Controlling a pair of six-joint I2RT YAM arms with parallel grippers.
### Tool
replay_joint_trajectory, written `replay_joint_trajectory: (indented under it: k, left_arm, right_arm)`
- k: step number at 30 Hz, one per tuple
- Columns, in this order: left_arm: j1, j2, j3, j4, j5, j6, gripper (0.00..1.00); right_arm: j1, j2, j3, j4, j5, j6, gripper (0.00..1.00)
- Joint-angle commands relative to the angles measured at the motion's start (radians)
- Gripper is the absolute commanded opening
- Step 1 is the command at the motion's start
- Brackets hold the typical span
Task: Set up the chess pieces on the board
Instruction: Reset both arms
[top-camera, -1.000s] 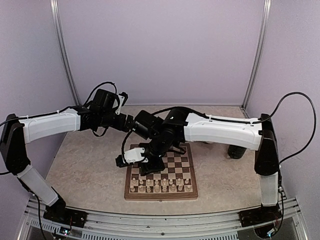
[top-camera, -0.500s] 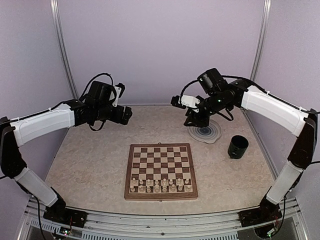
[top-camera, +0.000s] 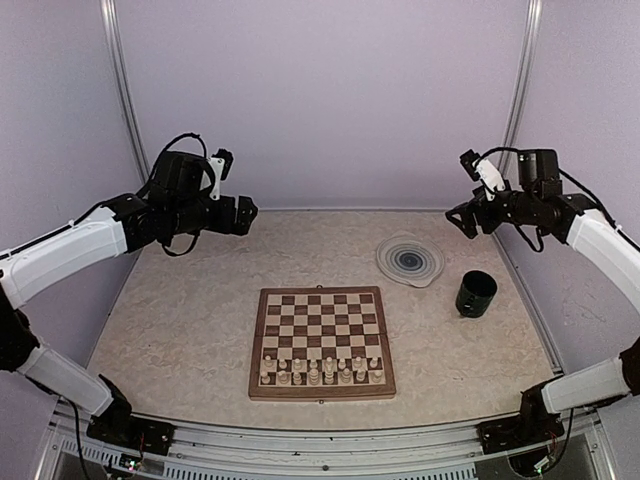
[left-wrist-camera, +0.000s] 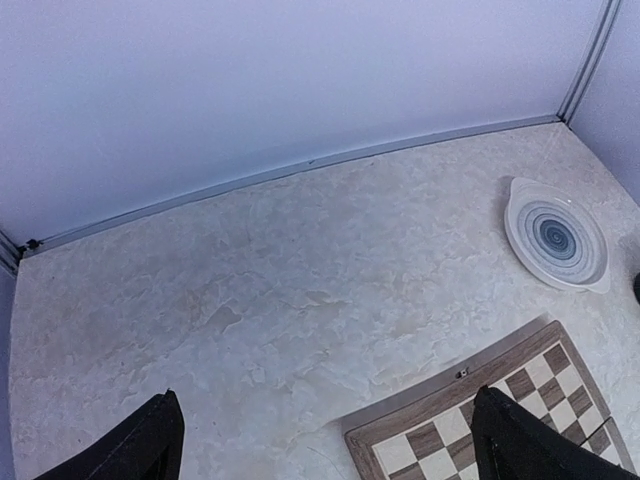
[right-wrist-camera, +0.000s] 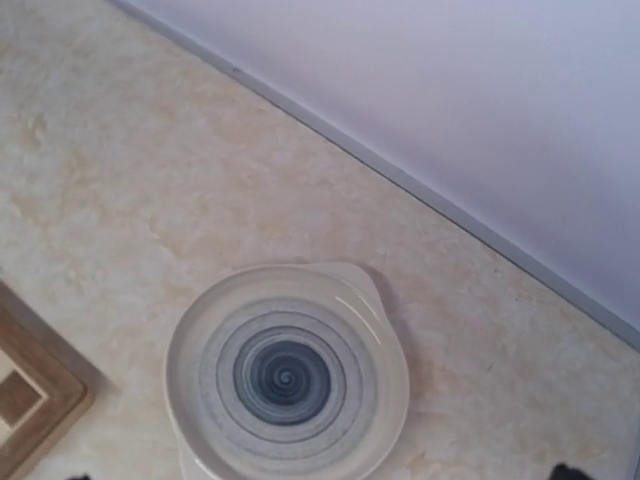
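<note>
- Left gripper (top-camera: 243, 212): fingers (left-wrist-camera: 150, 445) spread wide, empty, held high. The board (top-camera: 322, 342) lies below, off to its right.
- Right gripper (top-camera: 462, 218): spread wide, empty, held high. The plate (top-camera: 409, 260) is beneath it and the cup (top-camera: 476, 293) is nearer its base.
- Pieces (top-camera: 322, 371): two rows along the board's near edge, well apart from both grippers.

Pale lilac walls (top-camera: 320, 100) enclose the space at the back and on both sides, with slim metal posts (top-camera: 125, 110) standing in the two rear corners. The counter (top-camera: 180, 320) has a beige, marbled, matte surface. It meets the back wall at a thin grey strip (left-wrist-camera: 300, 165) and ends at its near edge in a ribbed aluminium rail (top-camera: 320, 452). The light is soft and even, throwing only faint shadows.
</note>
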Motion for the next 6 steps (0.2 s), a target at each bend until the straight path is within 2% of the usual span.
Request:
replay_joint_trajectory:
  k: [1, 6]
  left_arm:
    - [-0.015, -0.039, 0.0, 0.042, 0.041, -0.059, 0.99]
    - [-0.029, -0.041, -0.001, 0.039, 0.049, -0.08, 0.99]
  right_arm:
    - [-0.018, -0.091, -0.098, 0.169, 0.026, 0.142, 0.99]
    - [-0.04, -0.151, -0.137, 0.192, -0.028, 0.192, 0.99]
